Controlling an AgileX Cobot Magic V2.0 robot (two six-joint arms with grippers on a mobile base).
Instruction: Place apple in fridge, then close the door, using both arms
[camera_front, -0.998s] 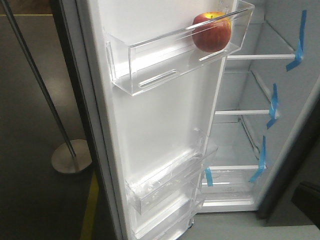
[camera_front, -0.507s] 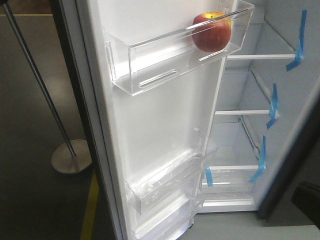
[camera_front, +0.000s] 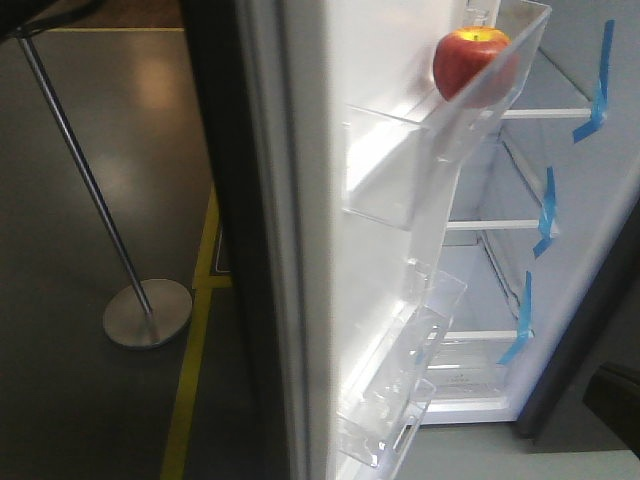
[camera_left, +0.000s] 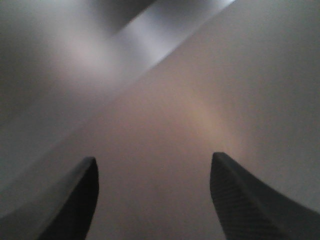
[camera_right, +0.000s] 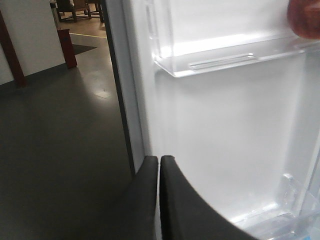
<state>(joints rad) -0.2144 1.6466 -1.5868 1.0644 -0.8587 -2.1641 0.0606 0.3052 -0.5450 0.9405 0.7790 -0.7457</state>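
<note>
The red apple (camera_front: 470, 62) lies in the top clear bin (camera_front: 440, 140) of the door (camera_front: 380, 260), whose white lining faces the fridge (camera_front: 560, 170) with its blue-taped glass shelves. The door stands partly swung in and its dark grey outer edge (camera_front: 225, 250) shows. My left gripper (camera_left: 154, 162) is open, close up against a blurred plain grey surface. Shut with nothing in it, my right gripper (camera_right: 159, 159) sits at the door's edge, before the white lining (camera_right: 230, 130). The apple (camera_right: 306, 17) shows as a red blur at that view's top right. Neither gripper appears in the front view.
A metal post with a round base (camera_front: 147, 312) stands on the dark floor at left. A yellow floor line (camera_front: 195, 340) runs beside the door. The lower door bins (camera_front: 410, 370) jut toward the fridge. A dark object (camera_front: 615, 400) sits at lower right.
The door has swung toward the fridge, carrying the apple and its bin to the right. Its lining now looks narrower, and its dark outer edge looks wider.
</note>
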